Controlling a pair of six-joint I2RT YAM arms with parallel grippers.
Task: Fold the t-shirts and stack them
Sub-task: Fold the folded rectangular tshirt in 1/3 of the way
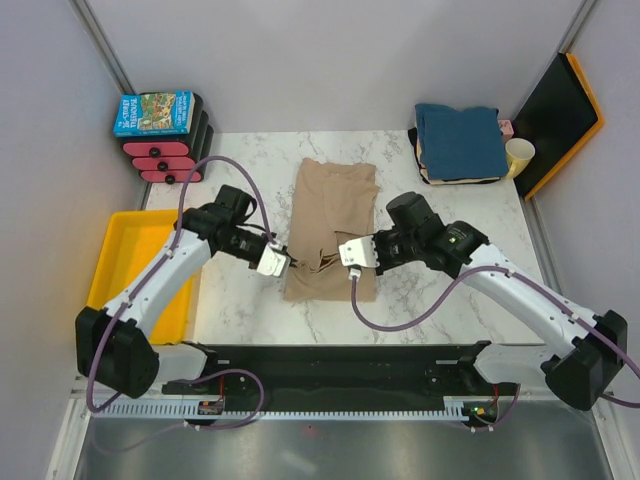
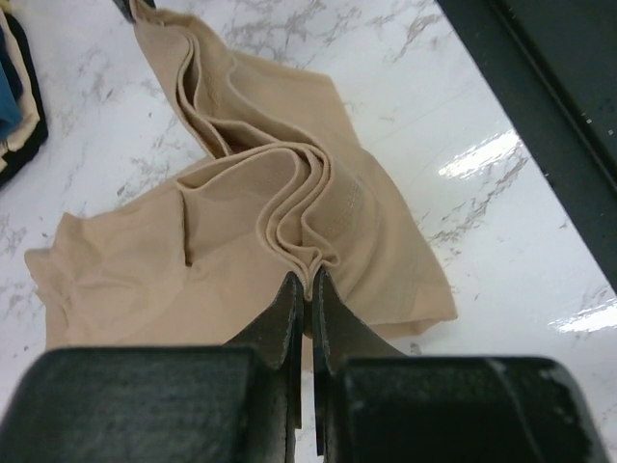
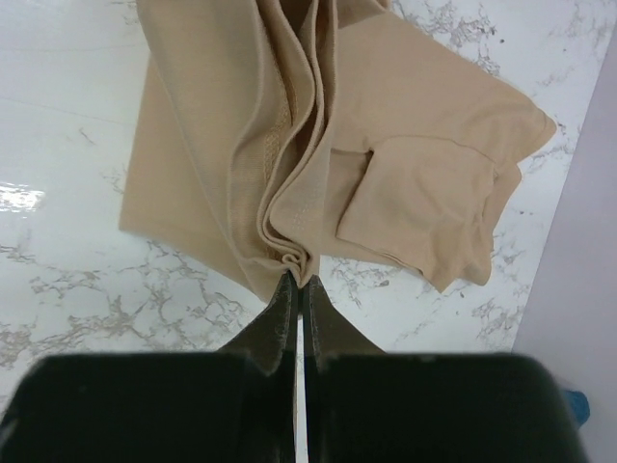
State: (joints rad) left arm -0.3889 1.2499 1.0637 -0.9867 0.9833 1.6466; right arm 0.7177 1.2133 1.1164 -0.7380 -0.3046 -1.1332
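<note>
Shirt: the tan shirt [image 1: 335, 205] lies lengthwise in the middle of the counter [image 1: 440, 290], narrowed to a long strip, its near hem gathered between the two tools.
Left tool [image 2: 307, 286]: pressed together on a pleat of several hem layers, with only the cloth's very edge between the tips.
Right tool [image 3: 301, 282]: pressed together on the hem folds at the other near corner, also right at the edge.
Stack [image 1: 462, 140]: a teal shirt on top with paler and dark ones beneath, at the far right corner, well apart from the tan shirt.
Slip risk: each pinch is shallow and holds many layers, so a quick lift could let the lower layers slide out, and the fold would carry only part of the hem.
Skew risk: if one arm rises or travels faster than the other, the hem lands crooked on the far half.
Crease risk: the hem is bunched into waves between the tools. Laid down like this, the wrinkles get pressed in; the tools likely need to draw apart first.
Sleeve risk: a tucked flap lies loose on the strip's side — a tug may flip it open.
Cable risk: the right arm's cable [image 1: 400, 318] loops above the counter near the hem and could drag the cloth.
</note>
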